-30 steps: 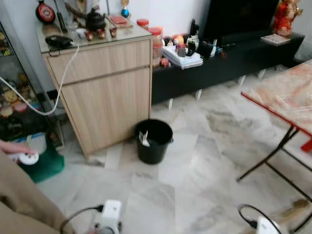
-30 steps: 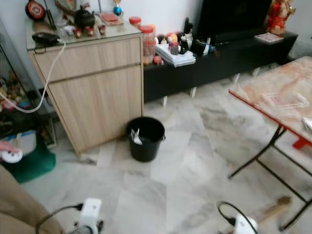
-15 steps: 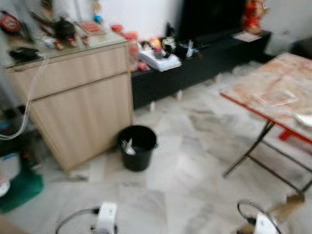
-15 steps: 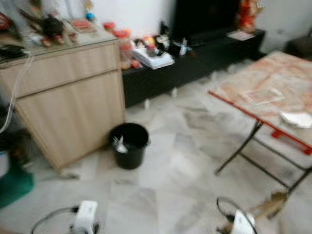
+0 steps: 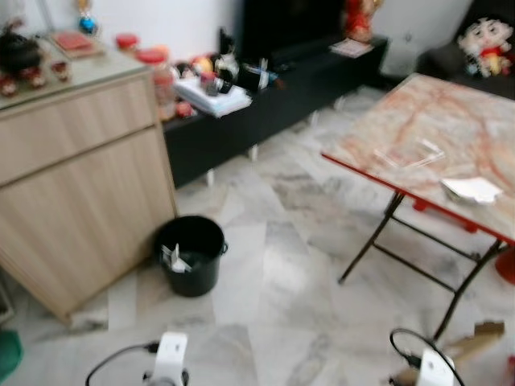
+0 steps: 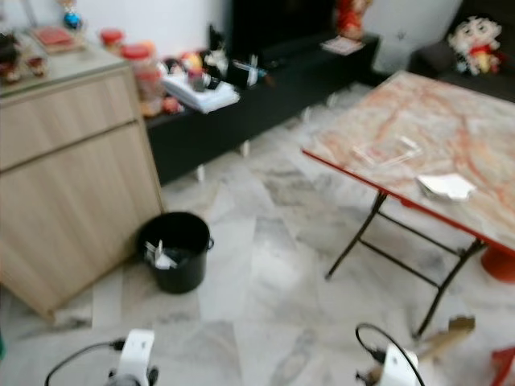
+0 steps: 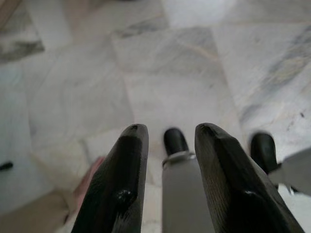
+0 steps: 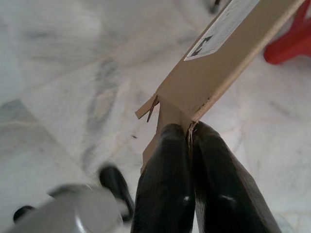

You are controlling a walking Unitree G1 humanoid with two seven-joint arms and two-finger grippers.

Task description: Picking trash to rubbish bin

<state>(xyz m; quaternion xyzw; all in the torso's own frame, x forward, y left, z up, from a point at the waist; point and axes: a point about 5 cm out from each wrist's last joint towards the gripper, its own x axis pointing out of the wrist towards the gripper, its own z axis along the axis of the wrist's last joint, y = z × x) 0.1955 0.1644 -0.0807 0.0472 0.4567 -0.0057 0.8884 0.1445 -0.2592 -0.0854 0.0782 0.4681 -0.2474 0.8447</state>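
Right tool (image 8: 189, 141) pinches a cardboard strip (image 8: 221, 63), its length running straight out past the fingertips. Black rubbish bin (image 5: 191, 254) stands ahead-left, nearer the empty, parted left tool (image 7: 167, 145).

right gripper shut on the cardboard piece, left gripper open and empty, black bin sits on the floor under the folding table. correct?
Not quite. The black bin stands on the floor beside the wooden cabinet, well apart from the folding table; the left eye view shows it. The rest holds: the right gripper is shut on the cardboard piece, and the left gripper is open and empty.
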